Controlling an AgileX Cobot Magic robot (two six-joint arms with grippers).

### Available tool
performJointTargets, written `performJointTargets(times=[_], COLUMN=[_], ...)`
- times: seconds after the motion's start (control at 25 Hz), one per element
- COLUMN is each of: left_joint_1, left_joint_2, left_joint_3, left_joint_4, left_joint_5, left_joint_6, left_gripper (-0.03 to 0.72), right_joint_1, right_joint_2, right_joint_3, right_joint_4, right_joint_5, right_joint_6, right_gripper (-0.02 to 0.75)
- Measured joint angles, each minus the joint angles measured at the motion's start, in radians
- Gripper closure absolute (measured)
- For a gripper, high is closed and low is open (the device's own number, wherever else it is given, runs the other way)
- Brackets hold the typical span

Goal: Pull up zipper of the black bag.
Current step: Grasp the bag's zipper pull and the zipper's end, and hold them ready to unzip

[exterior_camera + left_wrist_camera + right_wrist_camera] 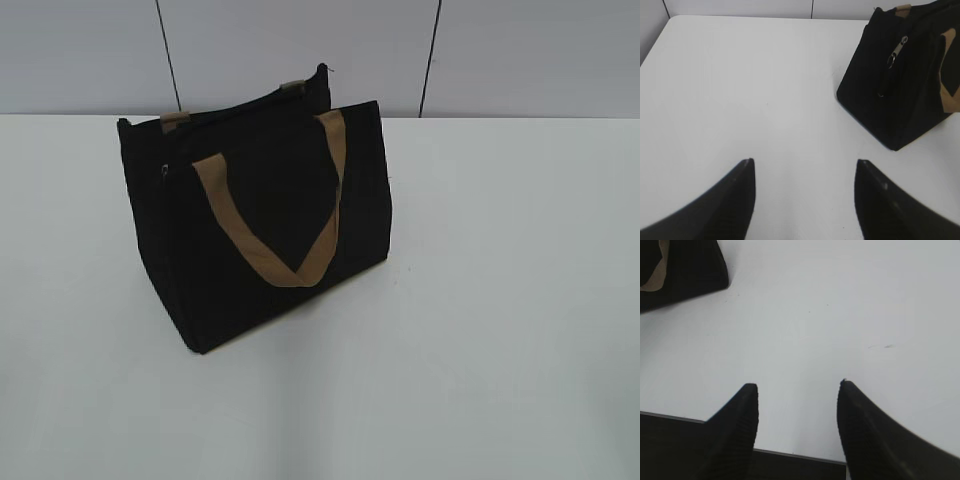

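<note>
The black bag looks soft, liable to slide. Pinch the zipper tab; brace the fabric. Your left gripper and right gripper stand wide, empty.

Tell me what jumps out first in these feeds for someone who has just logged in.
The black bag dominates: it stands upright left of centre on the white table, a tan handle hanging down its front. In the left wrist view its silvery zipper pull hangs at the end panel near the top. Both the left gripper and right gripper are open over bare table, short of the bag.
</note>
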Motion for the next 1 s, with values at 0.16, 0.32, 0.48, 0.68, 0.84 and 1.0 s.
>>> performJointTargets(times=[0.16, 0.32, 0.48, 0.68, 0.84, 1.0], left_joint_1=[0.0, 0.0, 0.0, 0.0, 0.0, 0.0], left_joint_2=[0.0, 0.0, 0.0, 0.0, 0.0, 0.0], left_joint_3=[0.0, 0.0, 0.0, 0.0, 0.0, 0.0], left_joint_4=[0.0, 0.0, 0.0, 0.0, 0.0, 0.0], left_joint_5=[0.0, 0.0, 0.0, 0.0, 0.0, 0.0], left_joint_6=[0.0, 0.0, 0.0, 0.0, 0.0, 0.0], left_gripper=[0.22, 0.22, 0.22, 0.22, 0.22, 0.22], right_joint_1=[0.0, 0.0, 0.0, 0.0, 0.0, 0.0], right_joint_2=[0.0, 0.0, 0.0, 0.0, 0.0, 0.0], right_joint_3=[0.0, 0.0, 0.0, 0.0, 0.0, 0.0], right_joint_4=[0.0, 0.0, 0.0, 0.0, 0.0, 0.0], right_joint_5=[0.0, 0.0, 0.0, 0.0, 0.0, 0.0], right_joint_6=[0.0, 0.0, 0.0, 0.0, 0.0, 0.0], right_gripper=[0.349, 0.349, 0.349, 0.349, 0.349, 0.349])
